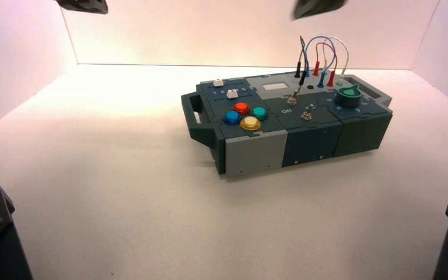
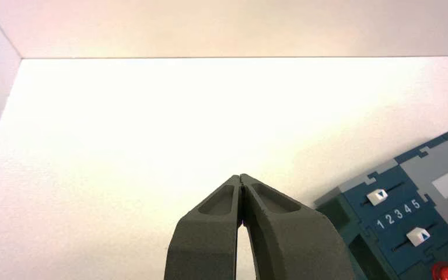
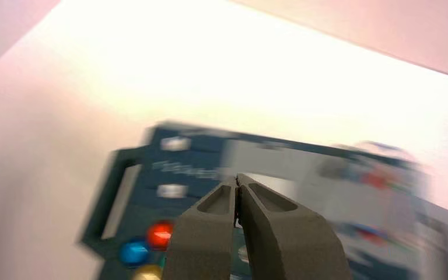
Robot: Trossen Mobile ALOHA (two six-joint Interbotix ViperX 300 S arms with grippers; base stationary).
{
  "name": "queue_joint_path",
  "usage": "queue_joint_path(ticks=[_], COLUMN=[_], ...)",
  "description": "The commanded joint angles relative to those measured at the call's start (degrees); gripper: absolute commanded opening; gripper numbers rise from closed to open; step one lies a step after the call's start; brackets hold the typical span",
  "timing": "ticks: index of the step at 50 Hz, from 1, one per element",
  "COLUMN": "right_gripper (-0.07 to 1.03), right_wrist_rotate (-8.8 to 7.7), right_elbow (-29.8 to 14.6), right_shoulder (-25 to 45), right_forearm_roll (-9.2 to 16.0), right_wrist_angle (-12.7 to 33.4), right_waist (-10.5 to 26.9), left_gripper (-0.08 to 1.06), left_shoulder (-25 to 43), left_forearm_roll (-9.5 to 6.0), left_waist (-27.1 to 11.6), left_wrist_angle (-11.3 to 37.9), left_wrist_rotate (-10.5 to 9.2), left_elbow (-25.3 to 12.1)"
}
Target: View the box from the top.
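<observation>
The box sits right of centre in the high view, flat on the white table, a little above the middle of the frame. It looks like a rigid plastic case, probably moderately heavy for its size and unlikely to flex. The looped wires standing up from its far side look like the fragile part, and so do the small toggle switches and the green knob; a grip there could bend or pull something. The sturdy place to take hold would be the loop handle at its left end, or the plain side walls. The task only asks for a look from above, so no hold seems needed.

Its long axis runs across the frame from the handle at centre-left up toward the right, slightly tilted so the right end lies farther back. The four round buttons sit near the handle end, with two white sliders behind them; the knob and wires are at the far right end.

The right tool hangs above the box, looking down on its handle end, its two halves clenched together on nothing. The left tool is also clenched and empty, over bare table with only a corner of the box at the lower right of its view.
</observation>
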Motion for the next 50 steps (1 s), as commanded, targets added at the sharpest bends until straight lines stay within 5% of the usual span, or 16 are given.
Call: queue_joint_path(ticks=[1,15,31,50], right_gripper=[-0.02,-0.02,-0.02,-0.02], right_wrist_rotate=[-0.44,-0.53,-0.26,-0.09], right_elbow=[-1.0,-7.6,-15.4,-22.1], right_shoulder=[-4.5,-3.7,-2.4,1.8], right_forearm_roll=[-0.1,-2.3,-3.1,-3.3], right_wrist_angle=[4.5,18.6,28.2,40.3], right_waist=[-5.2,-9.6,-11.6,-14.4], left_gripper=[-0.03,-0.03,-0.03,-0.03], left_shoulder=[-0.6,1.9,8.0,11.0], left_forearm_roll=[0.26,0.53,1.93,1.85], left_waist=[0.3,0.4,0.4,0.4], left_wrist_angle=[4.9,16.7,29.8,36.7], left_wrist_rotate=[1.14,1.85,2.11,2.20], left_elbow=[-4.7,-12.6,-22.6,-28.4])
